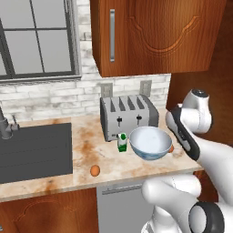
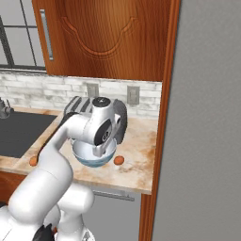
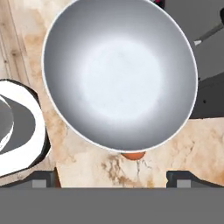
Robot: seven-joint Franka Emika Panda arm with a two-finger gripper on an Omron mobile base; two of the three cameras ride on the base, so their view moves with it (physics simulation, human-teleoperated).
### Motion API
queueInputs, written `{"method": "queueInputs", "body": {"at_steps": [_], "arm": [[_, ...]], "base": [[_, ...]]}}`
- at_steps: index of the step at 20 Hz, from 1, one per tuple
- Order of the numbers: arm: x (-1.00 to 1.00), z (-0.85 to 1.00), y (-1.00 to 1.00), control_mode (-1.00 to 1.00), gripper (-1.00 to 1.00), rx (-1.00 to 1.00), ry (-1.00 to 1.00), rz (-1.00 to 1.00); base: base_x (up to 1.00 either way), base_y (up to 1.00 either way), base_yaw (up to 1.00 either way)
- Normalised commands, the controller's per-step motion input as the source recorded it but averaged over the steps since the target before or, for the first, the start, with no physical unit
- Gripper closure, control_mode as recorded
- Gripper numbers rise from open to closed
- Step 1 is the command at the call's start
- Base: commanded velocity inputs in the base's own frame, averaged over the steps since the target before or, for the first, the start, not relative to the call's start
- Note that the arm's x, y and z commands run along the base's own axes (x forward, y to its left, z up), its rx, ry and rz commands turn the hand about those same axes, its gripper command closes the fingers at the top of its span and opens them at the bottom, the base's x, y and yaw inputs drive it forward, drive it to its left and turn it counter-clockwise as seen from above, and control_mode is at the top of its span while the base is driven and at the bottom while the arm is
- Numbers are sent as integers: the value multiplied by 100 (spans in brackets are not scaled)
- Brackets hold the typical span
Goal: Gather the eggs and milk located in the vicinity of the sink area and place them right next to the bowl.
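Milk [image 1: 122, 142] between toaster [image 1: 128, 116] and bowl [image 1: 150, 142]

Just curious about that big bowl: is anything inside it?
The bowl looks empty, its glossy inside bare. One egg lies beside it, partly covered by the rim in the hand view.

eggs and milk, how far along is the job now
Done: the milk stands beside the bowl, and one egg lies against the bowl's far side. In hand: nothing; the gripper is open above that egg. Left: the other egg, lying apart nearer the sink.
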Motion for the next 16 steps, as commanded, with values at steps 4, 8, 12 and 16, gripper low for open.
{"method": "queueInputs", "body": {"at_steps": [4,8,12,16], "arm": [[-16,40,82,-100,-100,-7,11,15],[-25,39,80,-100,-100,-10,9,17],[-37,21,77,-100,-100,-10,9,17],[-48,0,76,-100,-100,-12,9,18]], "base": [[0,0,0],[0,0,0],[0,0,0],[0,0,0]]}}
